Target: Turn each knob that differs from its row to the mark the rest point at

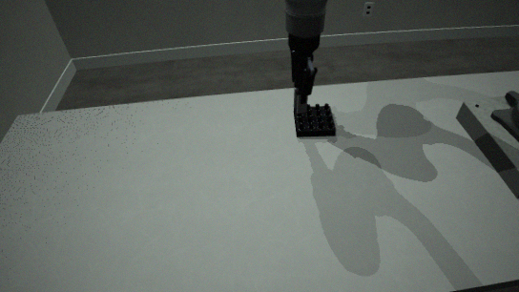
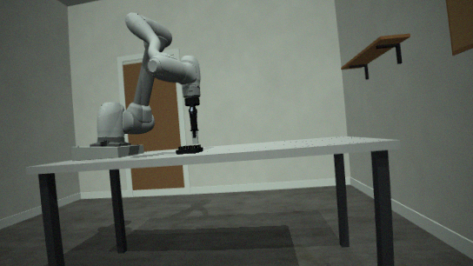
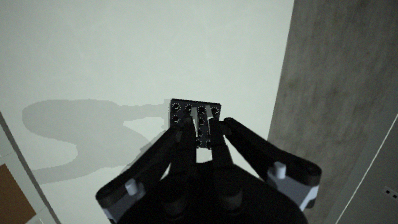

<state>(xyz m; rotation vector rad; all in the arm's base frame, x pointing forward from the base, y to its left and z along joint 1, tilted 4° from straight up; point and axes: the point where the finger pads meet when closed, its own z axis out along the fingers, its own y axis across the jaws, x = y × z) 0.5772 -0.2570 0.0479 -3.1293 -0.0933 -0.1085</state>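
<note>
The black knob box (image 1: pixel 316 122) (image 2: pixel 189 150) (image 3: pixel 179 113) stands on the white table (image 1: pixel 143 200) (image 2: pixel 283 149), toward its far side. My gripper (image 1: pixel 301 108) (image 2: pixel 195 142) (image 3: pixel 201 113) points straight down over the box's far left corner as the top camera sees it, its fingertips down at knob height. In the wrist view the fingers stand a narrow gap apart, one on each side of a knob with a white line (image 3: pixel 201 120). I cannot tell whether they touch that knob. The printed names are too dark and small to read.
The arm's grey base plate (image 1: pixel 484 135) (image 2: pixel 106 151) lies on the table at the right in the top view. The table's far edge (image 1: pixel 215 95) runs close behind the box, with the floor beyond it. A wooden shelf (image 2: pixel 376 49) hangs on the wall.
</note>
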